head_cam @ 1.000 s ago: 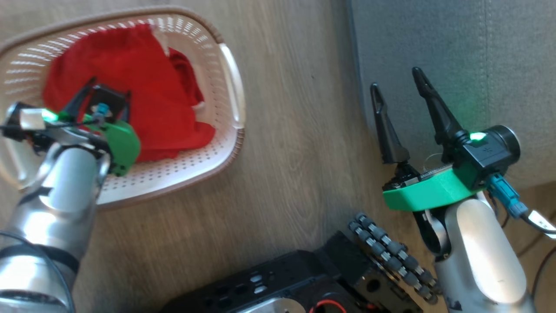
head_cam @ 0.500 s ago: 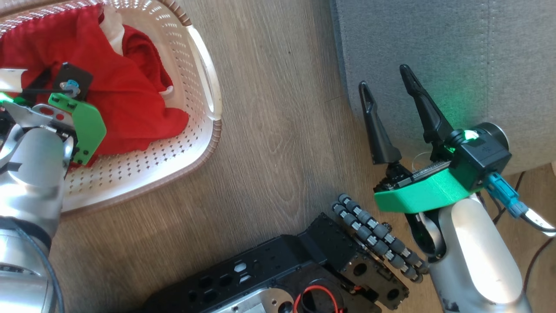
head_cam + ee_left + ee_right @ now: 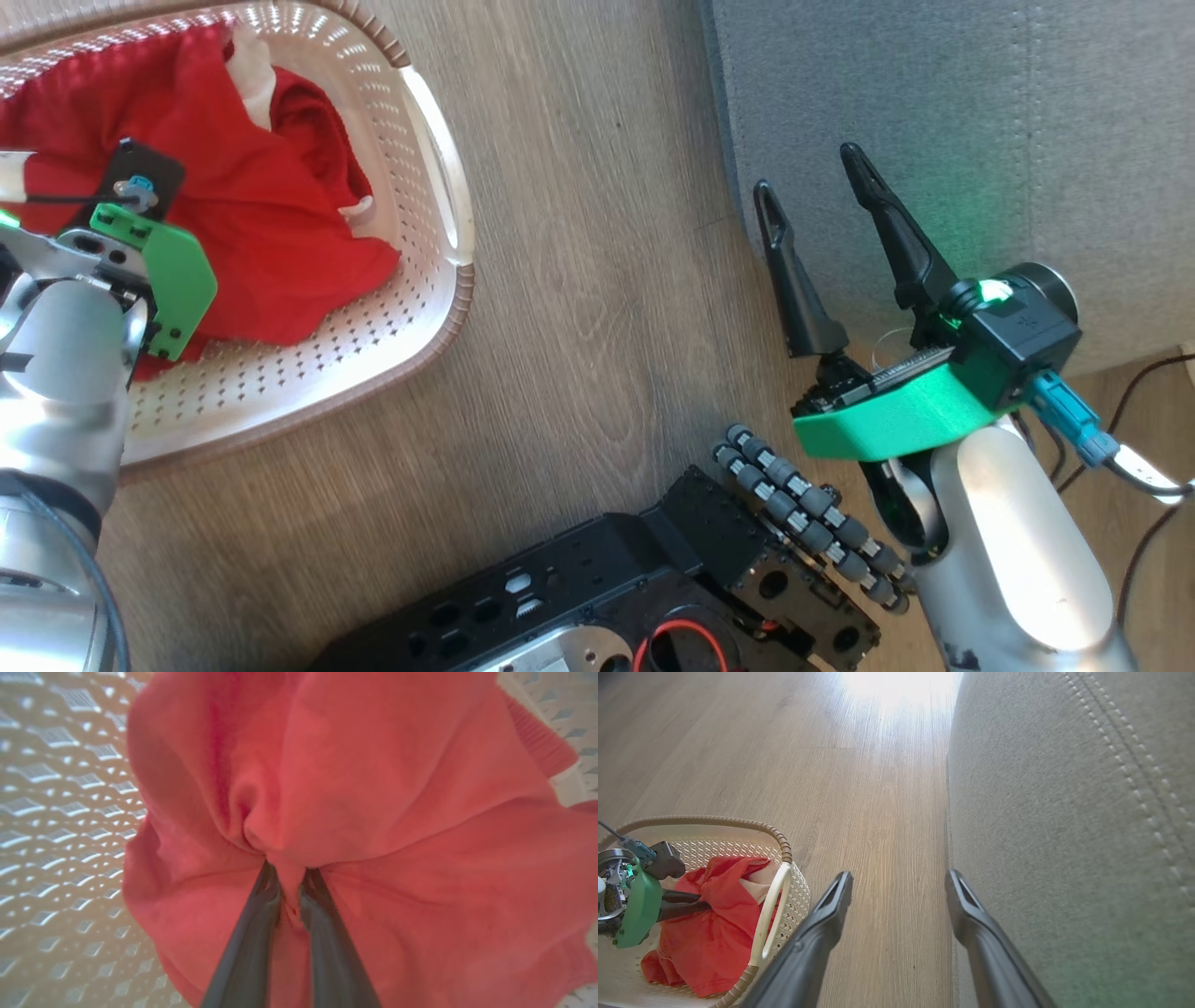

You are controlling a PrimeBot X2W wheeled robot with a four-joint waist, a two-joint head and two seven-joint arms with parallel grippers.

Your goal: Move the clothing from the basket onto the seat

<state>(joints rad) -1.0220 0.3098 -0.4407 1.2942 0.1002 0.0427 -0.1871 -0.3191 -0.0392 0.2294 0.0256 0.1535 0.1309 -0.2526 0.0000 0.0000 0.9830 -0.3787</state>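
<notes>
One basket (image 3: 415,308) is sitting far left on the floor (image 3: 597,280), holding one red piece of clothing (image 3: 252,224). The left gripper (image 3: 287,877) is pinching a fold of it, jaws nearly closed. The right gripper (image 3: 807,168) is hovering wide open and empty at the edge of the one grey seat (image 3: 934,112).

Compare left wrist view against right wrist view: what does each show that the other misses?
Left wrist, not right: the pinch up close, left pincer shut on a bunched fold of the clothing. Right wrist, not left: the seat, the wood floor, the right pincer open. Both: the clothing, the perforated wall of the basket, the left pincer's fingers.
</notes>
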